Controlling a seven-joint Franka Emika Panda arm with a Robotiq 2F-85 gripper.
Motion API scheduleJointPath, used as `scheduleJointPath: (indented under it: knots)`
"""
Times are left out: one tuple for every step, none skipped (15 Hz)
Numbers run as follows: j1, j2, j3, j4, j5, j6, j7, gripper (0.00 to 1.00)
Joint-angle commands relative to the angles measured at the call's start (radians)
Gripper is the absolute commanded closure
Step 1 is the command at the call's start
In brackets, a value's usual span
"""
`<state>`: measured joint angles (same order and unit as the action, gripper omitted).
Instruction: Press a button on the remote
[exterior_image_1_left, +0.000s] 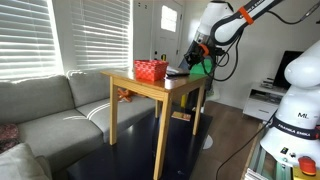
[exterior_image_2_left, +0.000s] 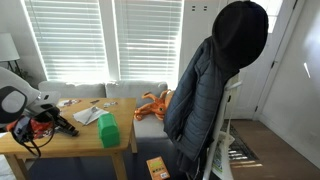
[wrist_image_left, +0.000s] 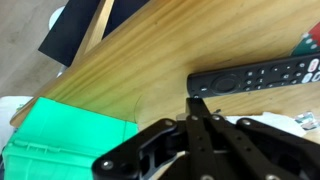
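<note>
The remote is a slim black oblong with small buttons and lies flat on the wooden table. In the wrist view my gripper is shut, its two fingers pressed together into one tip. That tip sits at the near edge of the remote's round-pad end, and I cannot tell whether it touches. In an exterior view my gripper hangs low over the far side of the table, next to the red mesh basket. It holds nothing.
A green block lies close beside the gripper and also shows in both exterior views. A grey couch stands by the table. A dark jacket hangs on a rack. An orange toy lies on the couch.
</note>
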<state>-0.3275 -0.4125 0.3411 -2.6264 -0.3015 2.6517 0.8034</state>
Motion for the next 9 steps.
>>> scheduleJointPath:
  knots:
    - [-0.013,0.06,0.016,0.044,-0.101,0.011,0.096,1.0]
    - [-0.01,0.07,0.015,0.051,-0.124,0.007,0.112,1.0]
    - [-0.006,0.08,0.011,0.057,-0.143,0.004,0.125,1.0]
    - [-0.003,0.09,0.007,0.063,-0.163,0.001,0.138,1.0]
    - [0.002,0.099,0.003,0.068,-0.179,0.0,0.148,1.0]
    - [0.008,0.109,-0.003,0.074,-0.191,-0.001,0.157,1.0]
    - [0.014,0.118,-0.007,0.078,-0.203,-0.003,0.166,1.0]
    - [0.022,0.125,-0.011,0.082,-0.211,-0.006,0.17,1.0]
    - [0.027,0.132,-0.015,0.086,-0.22,-0.007,0.175,1.0]
